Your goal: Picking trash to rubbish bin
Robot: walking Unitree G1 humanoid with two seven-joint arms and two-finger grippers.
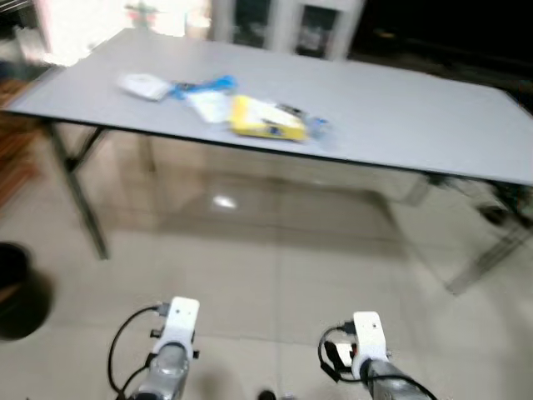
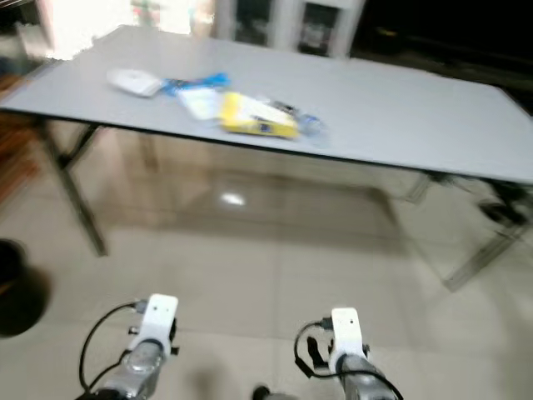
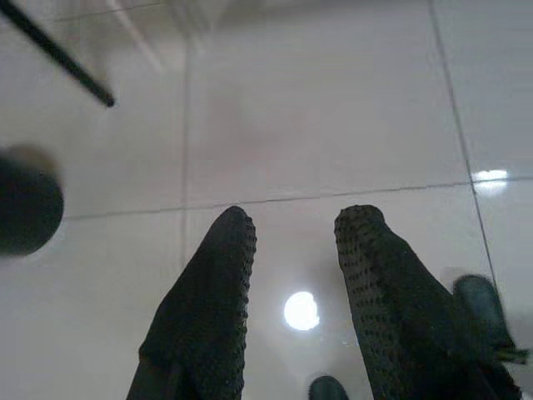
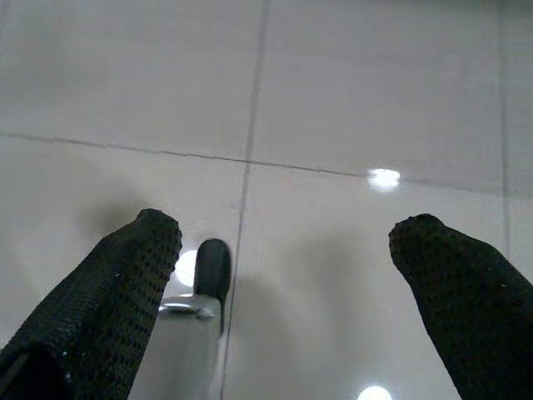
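left eye view shows, largest first, the grey folding table [image 1: 400, 108] across the far half of the room, well apart from the robot, with pale tiled floor [image 1: 275, 267] between. at the robot's far left a dark round rubbish bin [image 1: 18, 287] stands on the floor, partly cut by the frame edge. on the table's left part lies the trash: a yellow packet [image 1: 265, 120], touching or just beside a clear wrapper [image 1: 315, 127], then a blue-and-white wrapper [image 1: 202, 94] and a white wad [image 1: 143, 84]; the blur hides which pieces overlap.

both arms hang low over the tiles. in the left wrist view the left gripper [image 3: 296, 250] has its fingers a narrow gap apart and empty; in the right wrist view the right gripper [image 4: 283, 250] is spread wide, also empty.

the risks, as a judgement: the blurred head views suggest motion, so a reach begun too early could fall short. the pieces lie so close that one grasp may drag a neighbour off the near edge. the thin wrappers may slip from the fingers. the table leg [image 1: 79, 196] stands between table and bin and could catch an arm.
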